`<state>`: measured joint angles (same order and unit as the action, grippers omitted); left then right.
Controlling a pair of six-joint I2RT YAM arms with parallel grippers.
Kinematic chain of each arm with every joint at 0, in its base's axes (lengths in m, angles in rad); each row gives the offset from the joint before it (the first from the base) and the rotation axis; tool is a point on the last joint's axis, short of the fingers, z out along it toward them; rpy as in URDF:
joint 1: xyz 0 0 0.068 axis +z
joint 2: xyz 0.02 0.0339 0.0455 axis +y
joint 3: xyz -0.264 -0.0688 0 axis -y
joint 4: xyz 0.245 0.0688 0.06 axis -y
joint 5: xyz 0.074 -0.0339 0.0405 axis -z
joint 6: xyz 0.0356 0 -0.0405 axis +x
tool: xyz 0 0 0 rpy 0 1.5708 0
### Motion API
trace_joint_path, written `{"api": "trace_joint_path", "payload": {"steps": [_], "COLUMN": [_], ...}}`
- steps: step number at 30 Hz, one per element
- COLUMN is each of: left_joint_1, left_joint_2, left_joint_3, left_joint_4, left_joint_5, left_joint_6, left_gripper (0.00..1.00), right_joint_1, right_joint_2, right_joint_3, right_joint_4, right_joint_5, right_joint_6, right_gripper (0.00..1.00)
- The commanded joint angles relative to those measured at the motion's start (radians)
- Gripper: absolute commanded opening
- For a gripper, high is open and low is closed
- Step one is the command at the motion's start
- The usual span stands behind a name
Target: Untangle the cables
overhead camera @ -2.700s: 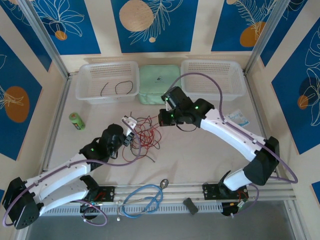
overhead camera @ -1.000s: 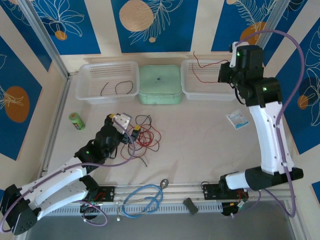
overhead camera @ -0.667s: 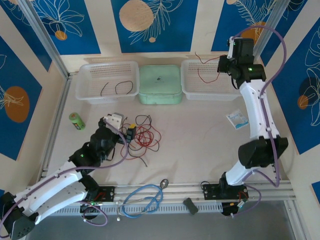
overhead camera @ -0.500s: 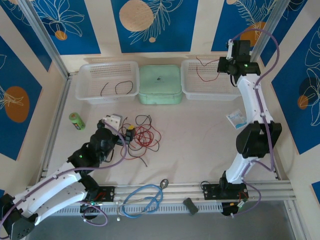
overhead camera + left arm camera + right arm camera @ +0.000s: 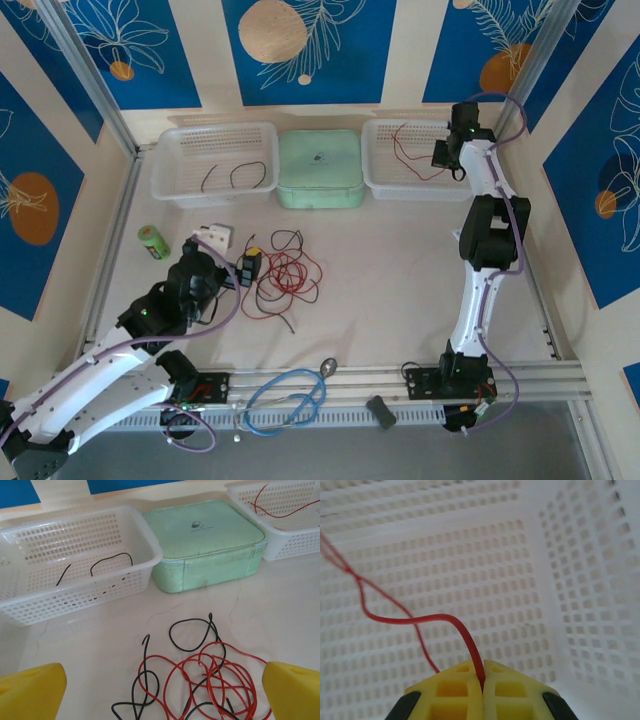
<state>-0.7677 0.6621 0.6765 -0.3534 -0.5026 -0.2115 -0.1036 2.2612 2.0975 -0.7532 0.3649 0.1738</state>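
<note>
A tangle of red and black cables lies on the table left of centre, and in the left wrist view the cables lie just ahead of my fingers. My left gripper hovers at the tangle's left side, open, its yellow fingertips wide apart and holding nothing. Stretched far back, my right gripper hangs over the right basket, shut on a red cable. That red cable trails into the basket. A black cable lies in the left basket.
A mint green case sits between the two baskets. A green can lies at the left. A light-blue looped cable and a small dark block rest on the near rail.
My right arm has stretched out straight and carried the red cable further back over the right basket. The left gripper has drawn back to the left of the tangle, and opened.
</note>
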Motion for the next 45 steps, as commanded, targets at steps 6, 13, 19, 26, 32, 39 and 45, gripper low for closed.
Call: {"api": "trace_joint_path", "payload": {"steps": [6,13,19,26,32,39,45], "left_joint_1": [0.006,0.013,0.045,0.07,0.185,0.366,0.379], "left_joint_2": [0.032,0.097,0.142,0.192,0.234,0.309,0.461], "left_joint_3": [0.098,0.175,0.208,0.151,0.022,-0.109,-0.082], "left_joint_4": [-0.233,-0.444,-0.58,-0.618,-0.522,-0.267,-0.18], "left_joint_5": [-0.069,-0.074,-0.006,0.13,0.203,0.337,0.333], "left_joint_6": [-0.165,-0.359,-0.511,-0.608,-0.584,-0.437,-0.3], "left_gripper": [0.99,0.98,0.96,0.87,0.72,0.6,0.61], "right_joint_1": [-0.048,-0.05,-0.041,-0.012,0.056,0.113,0.114], "right_joint_2": [0.083,0.005,-0.184,-0.476,-0.738,-0.949,-1.032], "right_joint_3": [0.205,0.192,0.064,-0.191,-0.455,-0.656,-0.704], "right_joint_4": [-0.216,-0.242,-0.216,-0.172,-0.122,-0.11,-0.131], "right_joint_5": [0.031,-0.035,-0.092,-0.179,-0.235,-0.247,-0.237], "right_joint_6": [0.151,0.19,0.217,0.251,0.269,0.291,0.294], "right_gripper": [0.44,0.64,0.73,0.72,0.69,0.69,0.69]}}
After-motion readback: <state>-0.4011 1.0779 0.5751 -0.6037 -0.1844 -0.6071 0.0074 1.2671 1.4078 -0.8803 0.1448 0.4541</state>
